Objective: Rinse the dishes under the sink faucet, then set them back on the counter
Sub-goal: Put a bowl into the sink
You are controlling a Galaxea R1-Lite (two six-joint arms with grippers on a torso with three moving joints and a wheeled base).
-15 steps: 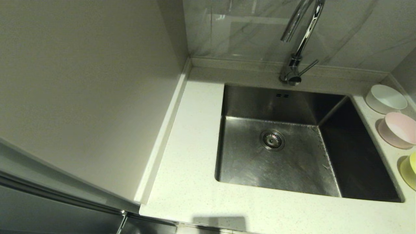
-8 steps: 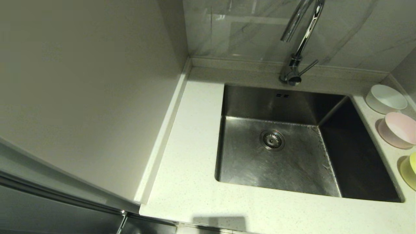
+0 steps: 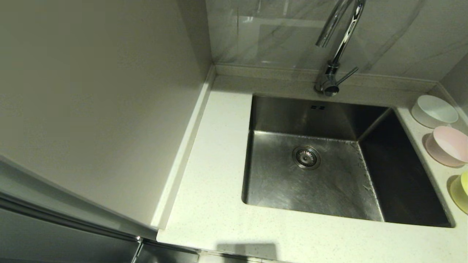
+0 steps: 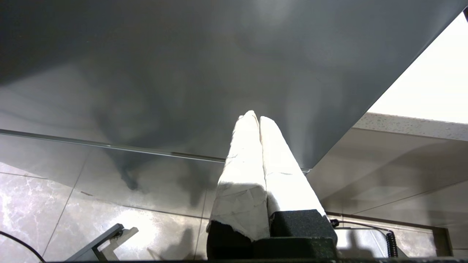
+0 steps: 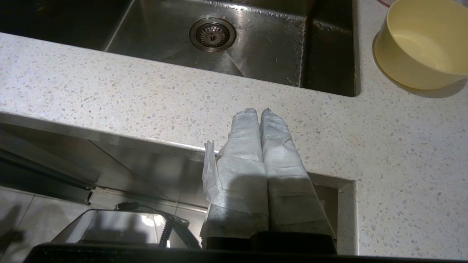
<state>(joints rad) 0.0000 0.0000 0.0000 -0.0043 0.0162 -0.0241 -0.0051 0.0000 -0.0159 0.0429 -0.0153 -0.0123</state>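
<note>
Chrome faucet [image 3: 338, 44] spout faces sink [image 3: 314, 175] | left pincer [image 4: 255, 117], right pincer [image 5: 255, 112] closed, empty

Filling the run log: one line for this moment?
left pincer shut, parked | right pincer shut, at counter edge | dishes on counter | sink wet

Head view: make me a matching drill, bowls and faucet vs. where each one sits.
Things:
1. white bowl
2. pale pink bowl
3. pale yellow bowl
4. faucet

Places:
A. middle of the row on the counter, right of the sink
B. behind the sink, at the back wall
C. row's far end, nearest the back wall
D. row's near end, cut by the picture's right edge

Pairs: 1-C, 2-A, 3-D, 4-B
</note>
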